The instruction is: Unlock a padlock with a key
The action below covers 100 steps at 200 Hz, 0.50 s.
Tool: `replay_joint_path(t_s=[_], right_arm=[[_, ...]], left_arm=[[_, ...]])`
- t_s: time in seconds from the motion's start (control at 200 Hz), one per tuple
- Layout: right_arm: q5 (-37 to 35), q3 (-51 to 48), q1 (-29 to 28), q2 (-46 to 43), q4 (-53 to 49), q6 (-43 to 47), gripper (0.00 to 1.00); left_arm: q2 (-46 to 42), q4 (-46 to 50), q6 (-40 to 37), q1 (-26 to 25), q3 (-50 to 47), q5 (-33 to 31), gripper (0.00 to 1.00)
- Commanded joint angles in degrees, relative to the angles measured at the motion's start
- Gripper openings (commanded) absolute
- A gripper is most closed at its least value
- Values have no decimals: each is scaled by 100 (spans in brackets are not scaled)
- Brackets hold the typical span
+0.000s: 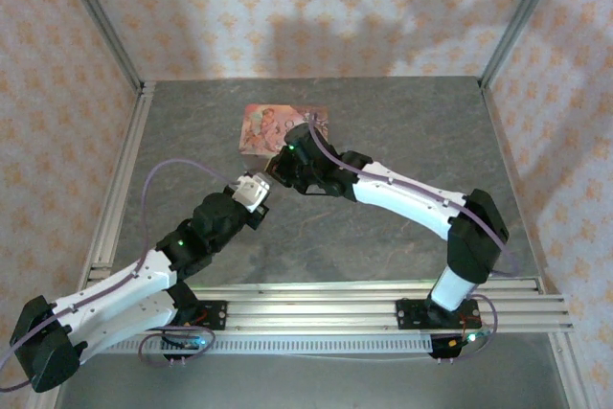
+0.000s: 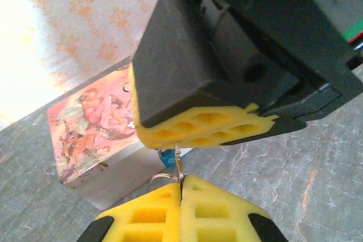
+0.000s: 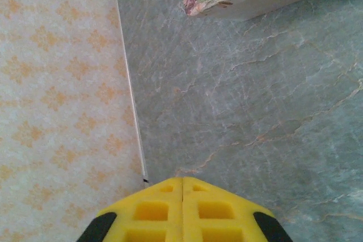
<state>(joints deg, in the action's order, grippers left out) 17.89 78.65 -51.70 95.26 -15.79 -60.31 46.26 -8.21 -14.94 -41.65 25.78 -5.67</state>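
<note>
Now, you are handing the key from the left fingers to the right. Your left fingers [image 2: 142, 213] are pinched shut on the tiny thin silvery metal key [image 2: 178, 165], whose blade stands up out of their seam with its small metal ring [image 2: 161, 178] looped to one side. The tiny blue-bodied padlock [image 2: 167, 156] sits well away from the blade tip, at the front edge of the pink picture-printed rectangular tin [image 2: 93, 120], which rests on the grey marbled bench [image 3: 255, 111]. From the right wrist the padlock shows as a blue body beside the tin's metal clasp. Your right fingers [image 3: 153, 211] are pressed together with nothing visible between them. From the left wrist their yellow pads hang close over the key, meeting its tip. The tip has not met the keyway; it is at the right fingers, far from the lock. The next move, I judge, calls for opening the left fingers and leaving the key to the right. The right fingers should grip the key and take it.
</note>
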Motion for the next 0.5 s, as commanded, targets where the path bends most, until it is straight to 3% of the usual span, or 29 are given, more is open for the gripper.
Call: replay_joint_path(t_s=[0.0,0.105,0.165,0.215,0.295,0.495], right_arm=[[-22,142,-24,3,-53,126,0],[-53,157,-23,-64,-32,470,0],[-102,165,-24,-154,-11,798,0],[-158,201,-24,-237,-41,1123,0],[-287,346,-20,-346,-234,1701,0],[58,486,189,-535,-418,3265,0]], left_arm=[[-12,76,-59,-39,155,-136,0],[-3,244,-67,-37,214,-46,0],[-4,421,58,-45,306,36,5],[-2,598,196,-43,410,145,28],[-17,911,492,-40,603,290,45],[-366,1586,1528,131,990,855,67]])
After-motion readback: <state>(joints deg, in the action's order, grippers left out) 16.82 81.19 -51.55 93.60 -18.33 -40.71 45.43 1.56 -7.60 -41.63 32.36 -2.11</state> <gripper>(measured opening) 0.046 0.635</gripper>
